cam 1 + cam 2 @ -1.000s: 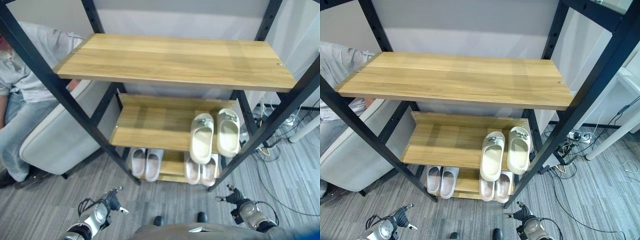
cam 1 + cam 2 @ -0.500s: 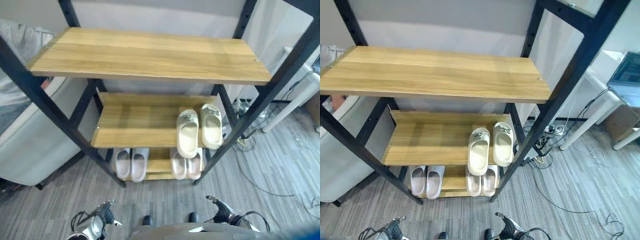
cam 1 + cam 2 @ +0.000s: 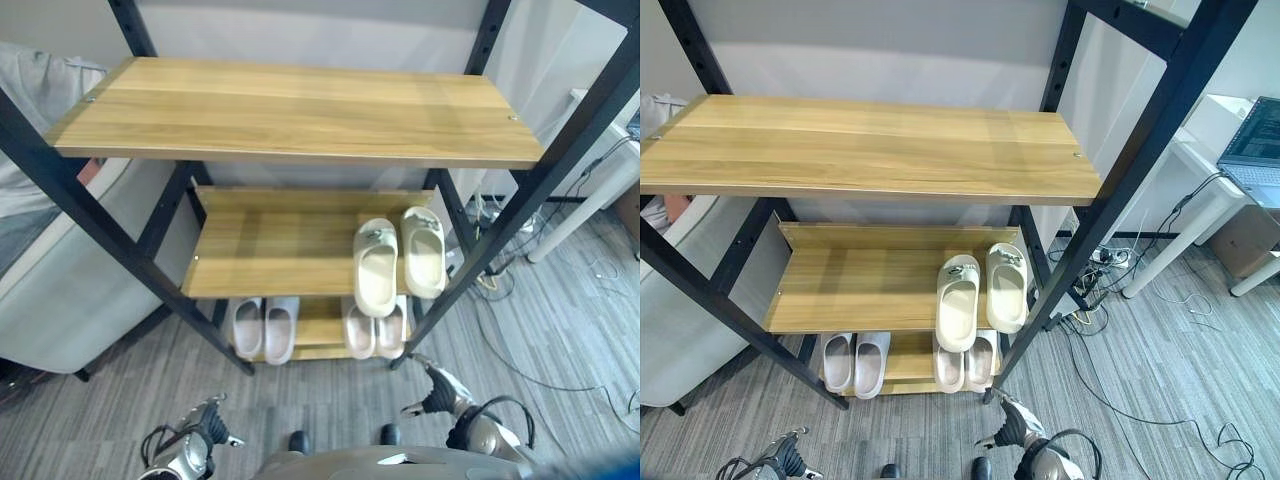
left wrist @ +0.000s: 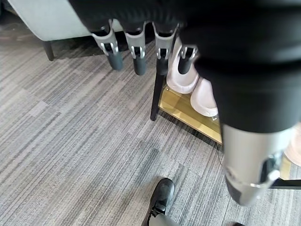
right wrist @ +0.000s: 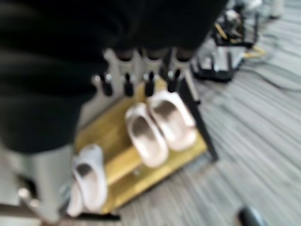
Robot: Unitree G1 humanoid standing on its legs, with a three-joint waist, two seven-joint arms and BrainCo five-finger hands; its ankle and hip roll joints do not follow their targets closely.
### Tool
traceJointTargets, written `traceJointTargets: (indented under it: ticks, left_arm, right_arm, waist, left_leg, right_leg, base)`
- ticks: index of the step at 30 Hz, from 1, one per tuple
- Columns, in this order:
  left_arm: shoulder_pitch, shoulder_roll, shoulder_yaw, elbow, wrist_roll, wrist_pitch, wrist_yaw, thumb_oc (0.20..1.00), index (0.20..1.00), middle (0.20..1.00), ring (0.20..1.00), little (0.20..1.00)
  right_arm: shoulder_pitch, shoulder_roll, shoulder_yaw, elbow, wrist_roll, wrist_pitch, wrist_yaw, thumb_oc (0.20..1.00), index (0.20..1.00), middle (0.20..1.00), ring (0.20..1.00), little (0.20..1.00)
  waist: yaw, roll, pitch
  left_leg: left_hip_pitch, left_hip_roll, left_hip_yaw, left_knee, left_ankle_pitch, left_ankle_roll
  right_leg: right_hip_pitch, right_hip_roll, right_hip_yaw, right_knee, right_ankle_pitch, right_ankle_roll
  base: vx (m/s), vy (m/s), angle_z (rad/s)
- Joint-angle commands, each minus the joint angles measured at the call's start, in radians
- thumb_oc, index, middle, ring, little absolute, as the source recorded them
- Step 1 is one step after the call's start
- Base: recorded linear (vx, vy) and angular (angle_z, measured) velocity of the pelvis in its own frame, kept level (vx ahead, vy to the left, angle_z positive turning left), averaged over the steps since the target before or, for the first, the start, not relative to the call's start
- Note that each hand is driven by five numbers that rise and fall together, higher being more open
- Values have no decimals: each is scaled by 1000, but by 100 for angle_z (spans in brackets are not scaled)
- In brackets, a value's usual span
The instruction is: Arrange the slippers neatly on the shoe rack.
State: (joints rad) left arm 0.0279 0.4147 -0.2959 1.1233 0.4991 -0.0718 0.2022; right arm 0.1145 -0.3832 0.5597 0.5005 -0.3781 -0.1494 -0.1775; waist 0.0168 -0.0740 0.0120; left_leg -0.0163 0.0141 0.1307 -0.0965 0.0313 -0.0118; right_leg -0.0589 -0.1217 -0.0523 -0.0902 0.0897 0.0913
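shoe rack (image 3: 300,110): black metal frame, three wooden shelves, standing on grey carpet floor (image 3: 560,340). top shelf bare.

middle shelf (image 3: 270,250): one pair of cream slippers (image 3: 377,266) at its right end, toes toward the back. the left one of the pair sits further forward, heel over the shelf's front edge; the right one (image 3: 423,250) sits further back, so the two are not level. they lie just beside each other.

bottom shelf (image 3: 322,335): two pale pairs, a whitish pair (image 3: 264,327) at the left, a pinkish pair (image 3: 375,332) at the right, partly under the cream pair above. each pair side by side, heels over the front edge.

left hand (image 4: 141,49): low at the left, over the carpet in front of the rack's left front leg. fingers straight, slightly apart, holding nothing.

right hand (image 5: 141,77): low at the right, in front of the rack's right front leg, above the pinkish pair in its wrist view. fingers straight in a row, holding nothing, clear of the slippers.

grey upholstered seat (image 3: 70,290) left of the rack. white desk leg (image 3: 1160,255) and floor cables (image 3: 1120,290) to the right, a laptop (image 3: 1252,132) on the desk.
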Motion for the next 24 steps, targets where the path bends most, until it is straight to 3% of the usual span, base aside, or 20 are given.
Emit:
traceJointTargets:
  ticks: [1,24]
  left_arm:
    - [-60,-22,11,65,0,0,14,1000,1000,1000,1000,1000]
    - [-76,-23,-38,49,25,-6,-2,1000,1000,1000,1000,1000]
  right_arm:
    - [-47,-61,-18,-97,-3,-45,-18,1000,1000,1000,1000,1000]
    - [-212,-43,-13,-53,41,-30,-35,1000,1000,1000,1000,1000]
  waist:
    - [24,55,22]
    - [59,65,38]
  left_leg:
    - [4,-31,-57,62,-96,3]
    - [-31,-31,-84,45,-80,-3]
  right_leg:
    - [-38,4,-14,151,-99,56]
    - [-57,-3,-41,124,-94,52]
  base:
    - [17,-6,4]
    - [2,-1,4]
